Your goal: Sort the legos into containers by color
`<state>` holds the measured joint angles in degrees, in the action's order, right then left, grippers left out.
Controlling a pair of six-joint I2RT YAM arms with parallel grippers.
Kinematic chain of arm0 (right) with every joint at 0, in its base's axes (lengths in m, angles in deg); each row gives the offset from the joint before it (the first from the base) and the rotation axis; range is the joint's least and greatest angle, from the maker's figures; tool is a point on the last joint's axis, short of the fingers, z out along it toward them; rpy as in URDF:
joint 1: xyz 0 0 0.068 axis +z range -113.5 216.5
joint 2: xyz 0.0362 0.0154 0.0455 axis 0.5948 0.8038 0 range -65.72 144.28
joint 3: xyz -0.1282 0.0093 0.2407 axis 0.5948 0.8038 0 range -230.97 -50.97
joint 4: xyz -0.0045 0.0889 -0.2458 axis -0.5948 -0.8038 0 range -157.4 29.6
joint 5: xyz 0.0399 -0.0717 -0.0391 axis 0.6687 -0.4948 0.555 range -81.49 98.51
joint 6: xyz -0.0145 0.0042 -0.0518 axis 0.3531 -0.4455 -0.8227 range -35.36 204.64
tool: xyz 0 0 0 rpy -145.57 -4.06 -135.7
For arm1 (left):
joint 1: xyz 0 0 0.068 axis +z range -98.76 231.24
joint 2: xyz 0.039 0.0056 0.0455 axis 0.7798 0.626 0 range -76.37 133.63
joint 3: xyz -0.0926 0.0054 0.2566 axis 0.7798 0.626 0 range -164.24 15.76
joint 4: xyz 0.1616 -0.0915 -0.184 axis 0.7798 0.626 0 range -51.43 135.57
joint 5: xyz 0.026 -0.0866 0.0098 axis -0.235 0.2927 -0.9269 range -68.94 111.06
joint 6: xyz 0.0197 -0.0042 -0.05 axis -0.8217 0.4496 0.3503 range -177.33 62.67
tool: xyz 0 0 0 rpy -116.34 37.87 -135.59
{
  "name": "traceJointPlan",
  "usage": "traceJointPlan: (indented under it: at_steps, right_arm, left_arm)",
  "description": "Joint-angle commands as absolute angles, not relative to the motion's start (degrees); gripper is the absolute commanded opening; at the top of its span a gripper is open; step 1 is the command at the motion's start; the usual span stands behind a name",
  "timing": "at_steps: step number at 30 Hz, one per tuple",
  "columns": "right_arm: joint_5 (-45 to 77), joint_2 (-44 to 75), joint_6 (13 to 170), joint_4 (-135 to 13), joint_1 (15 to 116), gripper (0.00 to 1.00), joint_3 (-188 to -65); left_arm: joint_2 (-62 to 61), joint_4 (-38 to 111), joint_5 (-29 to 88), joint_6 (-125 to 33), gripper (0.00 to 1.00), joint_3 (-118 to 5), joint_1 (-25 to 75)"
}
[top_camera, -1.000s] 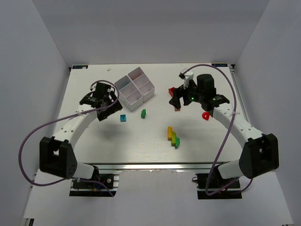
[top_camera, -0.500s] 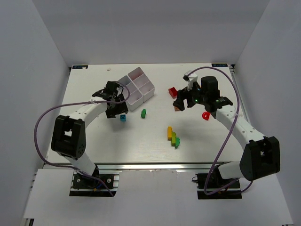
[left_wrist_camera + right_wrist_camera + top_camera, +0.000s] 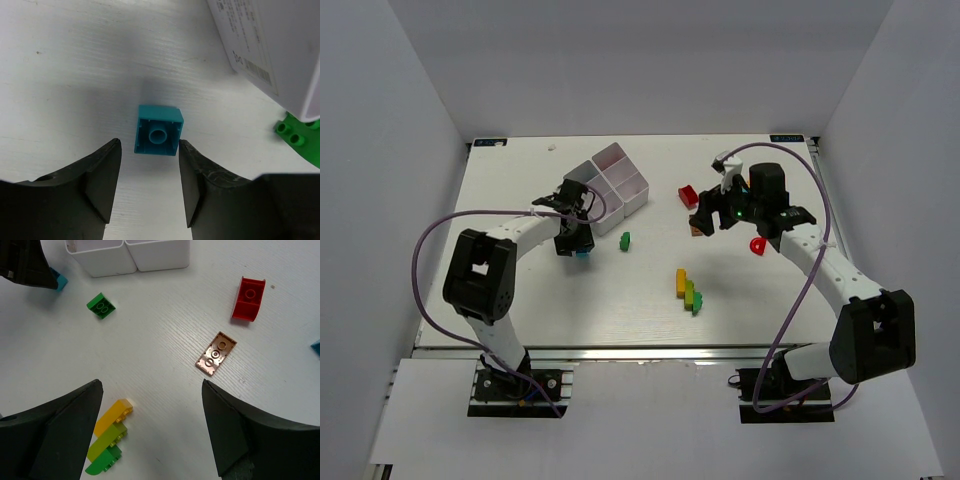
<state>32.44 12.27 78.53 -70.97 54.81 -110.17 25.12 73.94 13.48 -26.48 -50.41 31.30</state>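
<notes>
A blue brick [image 3: 159, 131] lies underside up on the table, just past the tips of my left gripper [image 3: 150, 150]. The jaws stand on either side of it, open, with a gap on the left side. From above, the left gripper [image 3: 574, 238] hovers over that blue brick [image 3: 582, 253], beside the white six-compartment tray [image 3: 605, 185]. My right gripper [image 3: 152, 390] is wide open above the table with nothing between its fingers. Below it lie a brown flat plate [image 3: 216, 353], a red brick [image 3: 248, 299], a green brick [image 3: 101, 306] and a stuck-together yellow and green stack [image 3: 107, 437].
A red rounded piece [image 3: 757, 245] lies under the right arm's forearm. The tray wall [image 3: 280, 45] and the green brick [image 3: 295, 137] stand close to the right of the left gripper. A sliver of another blue piece [image 3: 316, 346] shows at the right wrist view's edge.
My left gripper has swung right to the blue brick by the tray, and its jaws have narrowed around it. The right gripper has edged slightly down and right, still open.
</notes>
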Motion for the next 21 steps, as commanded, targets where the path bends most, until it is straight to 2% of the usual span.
traceJointPlan:
  at_steps: [1, 10, 12, 15, 16, 18, 21]
  right_arm:
    - [33.56, 11.00, 79.19, -69.81, 54.34, 0.85, -109.77]
    - [33.92, 10.12, 79.81, -69.28, 54.26, 0.85, -108.63]
    - [34.00, 9.95, 79.98, -69.28, 54.17, 0.85, -108.45]
    - [34.09, 9.69, 79.98, -69.02, 54.26, 0.84, -108.27]
    - [34.09, 9.60, 79.98, -69.02, 54.26, 0.84, -108.19]
    - [34.18, 9.33, 79.98, -68.93, 54.26, 0.84, -108.19]
    - [34.53, 8.98, 80.07, -68.75, 54.26, 0.84, -107.92]
  left_arm:
    - [25.40, 72.32, 10.42, -26.66, 0.59, -50.77, 30.50]
    - [26.55, 71.53, 6.91, -26.48, 0.55, -51.03, 29.89]
    - [26.55, 72.05, 6.38, -26.40, 0.46, -51.39, 29.80]
    - [25.24, 72.84, 4.28, -26.05, 0.39, -51.13, 29.71]
    - [24.45, 73.10, 3.40, -25.70, 0.33, -50.95, 29.62]
    - [21.11, 73.46, 2.60, -25.25, 0.30, -50.16, 29.62]
    - [16.20, 74.95, 3.12, -24.38, 0.19, -51.12, 29.62]
